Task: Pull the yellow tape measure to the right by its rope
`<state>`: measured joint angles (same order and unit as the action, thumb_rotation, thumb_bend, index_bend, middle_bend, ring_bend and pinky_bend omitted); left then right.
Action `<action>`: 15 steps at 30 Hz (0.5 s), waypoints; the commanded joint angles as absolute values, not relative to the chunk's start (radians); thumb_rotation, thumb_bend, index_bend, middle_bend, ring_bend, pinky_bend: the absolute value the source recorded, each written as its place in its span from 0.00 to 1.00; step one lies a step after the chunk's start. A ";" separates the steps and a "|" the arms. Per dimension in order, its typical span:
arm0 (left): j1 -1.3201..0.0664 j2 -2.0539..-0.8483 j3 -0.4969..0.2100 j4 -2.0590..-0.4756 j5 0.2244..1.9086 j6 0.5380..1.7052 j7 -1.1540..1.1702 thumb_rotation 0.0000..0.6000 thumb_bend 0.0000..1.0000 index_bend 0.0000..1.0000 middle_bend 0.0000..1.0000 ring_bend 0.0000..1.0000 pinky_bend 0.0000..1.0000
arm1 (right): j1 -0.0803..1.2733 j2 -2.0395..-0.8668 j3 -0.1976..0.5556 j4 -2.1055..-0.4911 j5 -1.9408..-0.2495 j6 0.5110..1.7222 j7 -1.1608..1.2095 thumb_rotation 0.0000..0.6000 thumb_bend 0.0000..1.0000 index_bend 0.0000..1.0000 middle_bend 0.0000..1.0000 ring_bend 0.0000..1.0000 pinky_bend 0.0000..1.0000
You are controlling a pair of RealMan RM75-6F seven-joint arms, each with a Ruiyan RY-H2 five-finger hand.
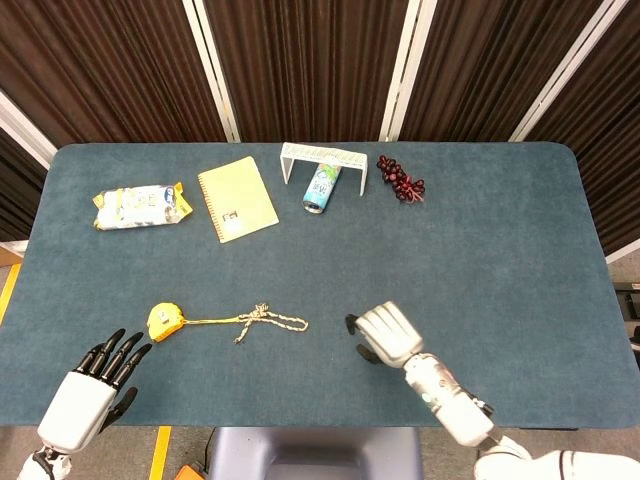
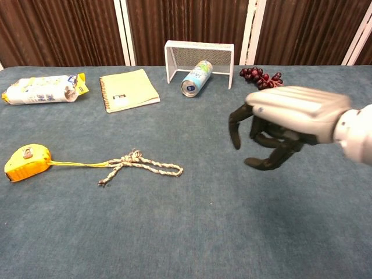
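Note:
The yellow tape measure [image 1: 165, 321] [image 2: 25, 162] lies on the blue table near the front left. Its thin yellow line runs right into a knotted braided rope [image 1: 270, 321] [image 2: 141, 164] whose loop points right. My right hand [image 1: 383, 334] [image 2: 278, 128] hovers over the table to the right of the rope's end, fingers spread and curled downward, holding nothing. My left hand [image 1: 92, 385] is at the front left edge of the table, fingers apart and empty; only the head view has it.
Along the far side lie a snack bag [image 1: 140, 207], a notebook [image 1: 236, 198], a white wire rack [image 1: 325, 157] with a can [image 1: 320, 187] under it, and a bunch of dark grapes [image 1: 401, 180].

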<state>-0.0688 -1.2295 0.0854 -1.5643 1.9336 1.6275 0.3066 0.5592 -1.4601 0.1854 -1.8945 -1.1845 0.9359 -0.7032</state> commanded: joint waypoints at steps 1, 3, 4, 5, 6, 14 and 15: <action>-0.069 -1.228 0.087 -1.565 1.937 1.630 0.306 1.00 0.37 0.14 0.11 0.07 0.29 | 0.613 -1.526 0.192 -1.851 -1.101 0.943 -0.776 1.00 0.42 0.59 1.00 0.98 1.00; -0.068 -1.228 0.088 -1.564 1.939 1.633 0.304 1.00 0.37 0.14 0.11 0.07 0.29 | 0.629 -1.550 0.188 -1.826 -1.075 0.955 -0.800 1.00 0.42 0.58 1.00 0.98 1.00; -0.068 -1.227 0.088 -1.564 1.941 1.635 0.302 1.00 0.37 0.14 0.11 0.07 0.29 | 0.639 -1.566 0.185 -1.809 -1.059 0.962 -0.812 1.00 0.42 0.57 1.00 0.98 1.00; -0.067 -1.227 0.089 -1.564 1.942 1.636 0.301 1.00 0.37 0.14 0.11 0.07 0.29 | 0.647 -1.578 0.184 -1.796 -1.048 0.966 -0.819 1.00 0.42 0.57 1.00 0.98 1.00; -0.067 -1.226 0.089 -1.564 1.943 1.637 0.300 1.00 0.37 0.14 0.11 0.07 0.29 | 0.654 -1.590 0.182 -1.784 -1.036 0.968 -0.825 1.00 0.42 0.56 1.00 0.98 1.00; -0.067 -1.225 0.098 -1.560 1.961 1.640 0.299 1.00 0.37 0.14 0.11 0.07 0.29 | 0.718 -1.678 0.176 -1.688 -0.958 0.951 -0.814 1.00 0.42 0.54 1.00 0.98 1.00; -0.067 -1.224 0.099 -1.559 1.963 1.640 0.299 1.00 0.37 0.14 0.11 0.07 0.29 | 0.723 -1.685 0.174 -1.680 -0.957 0.949 -0.808 1.00 0.42 0.54 1.00 0.98 1.00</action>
